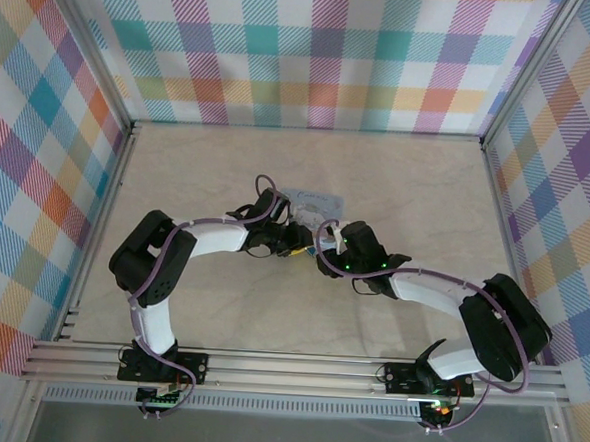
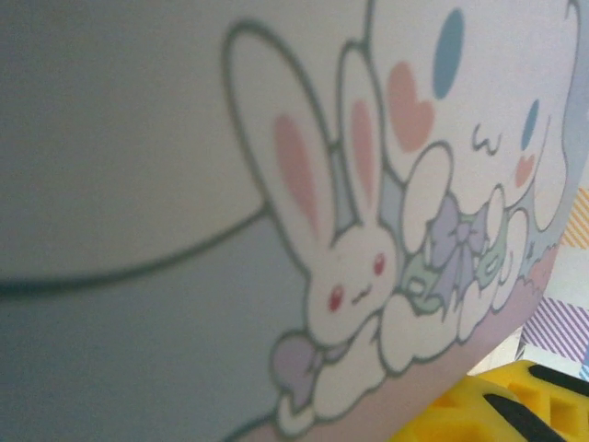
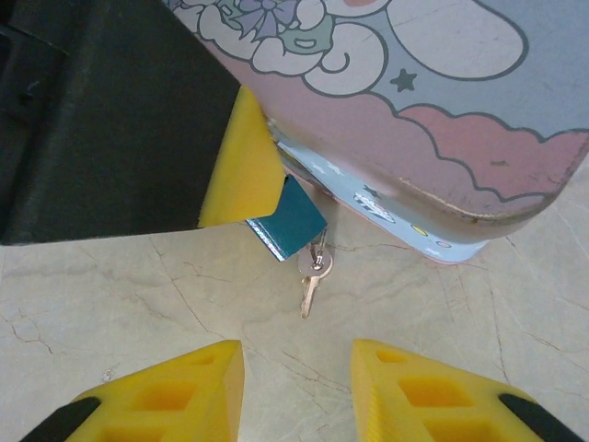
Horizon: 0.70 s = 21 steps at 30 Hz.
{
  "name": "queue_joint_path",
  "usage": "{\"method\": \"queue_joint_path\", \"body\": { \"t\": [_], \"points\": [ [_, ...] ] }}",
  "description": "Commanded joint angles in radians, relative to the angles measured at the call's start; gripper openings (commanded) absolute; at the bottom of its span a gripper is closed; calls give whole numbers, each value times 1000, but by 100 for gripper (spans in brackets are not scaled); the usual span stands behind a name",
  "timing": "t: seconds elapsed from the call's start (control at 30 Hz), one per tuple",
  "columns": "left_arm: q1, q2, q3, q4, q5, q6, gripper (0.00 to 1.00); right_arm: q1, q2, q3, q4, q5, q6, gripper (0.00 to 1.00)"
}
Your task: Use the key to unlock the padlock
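Note:
The padlock (image 3: 289,221) is a small teal block hanging at the front lip of a pale-blue cartoon tin (image 3: 433,101). A small silver key (image 3: 311,279) lies on the table just below it, joined to it by a ring, blade pointing toward my right gripper. My right gripper (image 3: 296,361) hovers a short way in front of the key, its yellow fingers (image 3: 175,396) apart with nothing between them. One yellow finger (image 3: 241,166) of my left gripper (image 1: 286,243) presses against the tin's edge right beside the padlock. Its jaws stand part open.
The tin (image 1: 311,200) sits mid-table on the beige marbled surface (image 3: 138,295), and its printed lid (image 2: 350,258) is right against the left wrist camera. Both arms meet in front of it. Checkered walls (image 1: 305,51) enclose the back and sides.

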Motion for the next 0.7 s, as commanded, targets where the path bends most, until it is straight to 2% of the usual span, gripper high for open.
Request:
{"method": "queue_joint_path", "body": {
  "t": [0.0,0.3,0.67],
  "points": [
    [-7,-74,-16,-68,-34,31,33,5,3,-4,23,-11,17,36],
    [-4,-174,-20,-168,-102,91,33,5,-5,1,18,-13,18,36],
    [1,-190,-54,-115,-130,90,36,3,-17,10,-14,-1,-1,37]
  ]
}}
